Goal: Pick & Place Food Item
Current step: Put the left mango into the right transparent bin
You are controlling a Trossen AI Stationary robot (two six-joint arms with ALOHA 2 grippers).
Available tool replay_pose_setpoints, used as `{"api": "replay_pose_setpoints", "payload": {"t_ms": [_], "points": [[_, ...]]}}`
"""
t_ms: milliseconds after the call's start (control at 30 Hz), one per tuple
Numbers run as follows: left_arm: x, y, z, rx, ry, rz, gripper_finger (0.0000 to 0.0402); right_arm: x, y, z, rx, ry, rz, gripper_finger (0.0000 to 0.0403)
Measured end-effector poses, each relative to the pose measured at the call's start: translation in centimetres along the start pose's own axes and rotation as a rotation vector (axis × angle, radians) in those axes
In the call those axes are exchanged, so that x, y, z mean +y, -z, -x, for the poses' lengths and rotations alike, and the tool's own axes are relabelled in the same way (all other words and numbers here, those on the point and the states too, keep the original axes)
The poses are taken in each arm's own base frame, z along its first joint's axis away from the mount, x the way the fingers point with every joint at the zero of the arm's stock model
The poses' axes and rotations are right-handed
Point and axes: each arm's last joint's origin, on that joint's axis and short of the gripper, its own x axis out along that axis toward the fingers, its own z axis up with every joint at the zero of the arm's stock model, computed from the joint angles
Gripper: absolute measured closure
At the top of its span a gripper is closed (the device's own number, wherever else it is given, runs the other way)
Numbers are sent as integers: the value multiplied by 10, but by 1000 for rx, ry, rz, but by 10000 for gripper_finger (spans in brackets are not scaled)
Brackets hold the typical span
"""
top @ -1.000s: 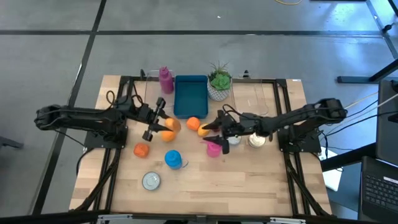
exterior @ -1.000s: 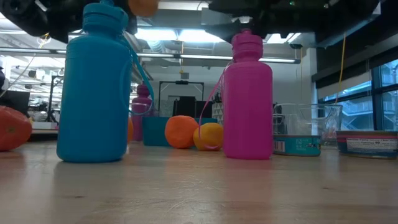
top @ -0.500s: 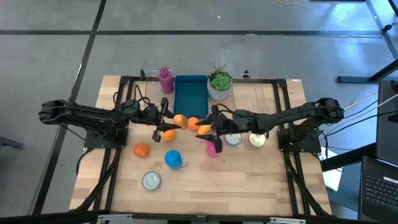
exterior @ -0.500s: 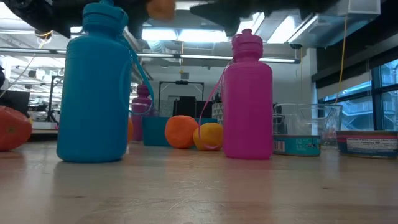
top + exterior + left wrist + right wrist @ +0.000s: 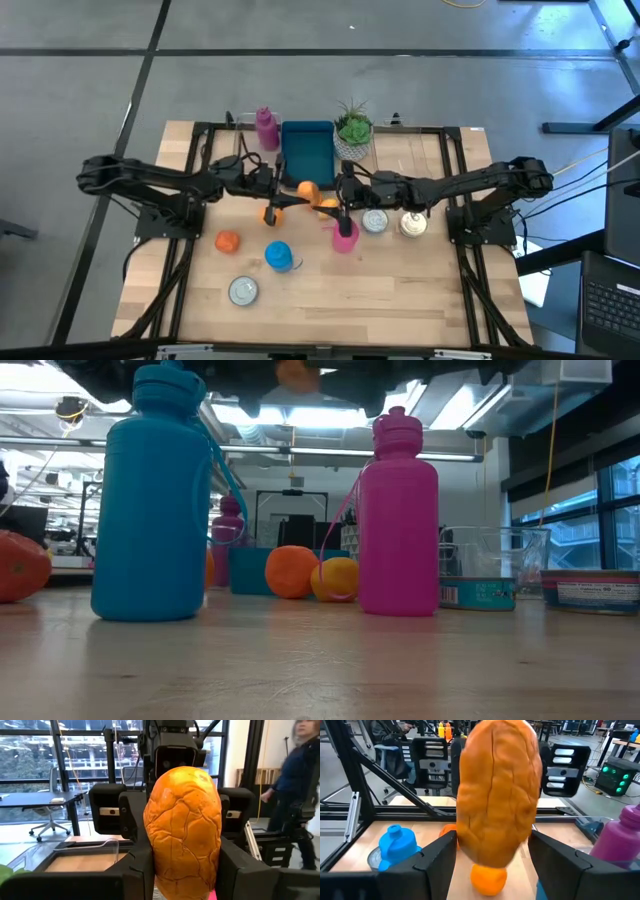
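A golden-brown bread roll (image 5: 183,827) with a cracked, glossy crust is held upright in the air above the middle of the table (image 5: 400,290), just in front of the blue bin (image 5: 306,150). In the left wrist view its crackled surface fills the gap between that arm's dark fingers (image 5: 135,865), which are pressed against its two sides. The left gripper (image 5: 276,193) is thus partly closed and clamped on the roll. The same roll is seen in the right wrist view between the fingers (image 5: 440,857) of the right gripper (image 5: 338,199), which stand fairly wide and appear to bear on its flanks.

In the high view both grippers meet nose to nose over the table and the held bread is largely hidden by them; only orange patches are made out there. An orange (image 5: 292,571) and a yellower fruit (image 5: 337,579) lie on the wood below. A pink bottle (image 5: 345,236) and a blue bottle (image 5: 279,256) stand nearer the front edge. In the low view the grippers are cut off at the top. A person (image 5: 300,780) is seen blurred beyond the table.
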Motion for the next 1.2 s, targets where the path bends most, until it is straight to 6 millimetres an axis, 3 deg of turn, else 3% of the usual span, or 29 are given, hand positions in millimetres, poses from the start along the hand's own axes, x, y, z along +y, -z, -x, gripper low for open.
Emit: {"api": "replay_pose_setpoints", "payload": {"t_ms": [400, 800, 1000, 1200], "points": [[4, -7, -20, -7, -5, -77, 285, -10, 0, -1, 5, 23, 51, 162], [5, -6, -20, 0, -7, -93, 281, -15, 0, -1, -7, -4, 69, 251], [5, -7, -20, -2, -3, -92, 277, -15, 0, -1, -8, -4, 69, 260], [5, -7, -20, -10, -4, -88, 239, -15, -1, -1, -14, -3, 69, 262]]}}
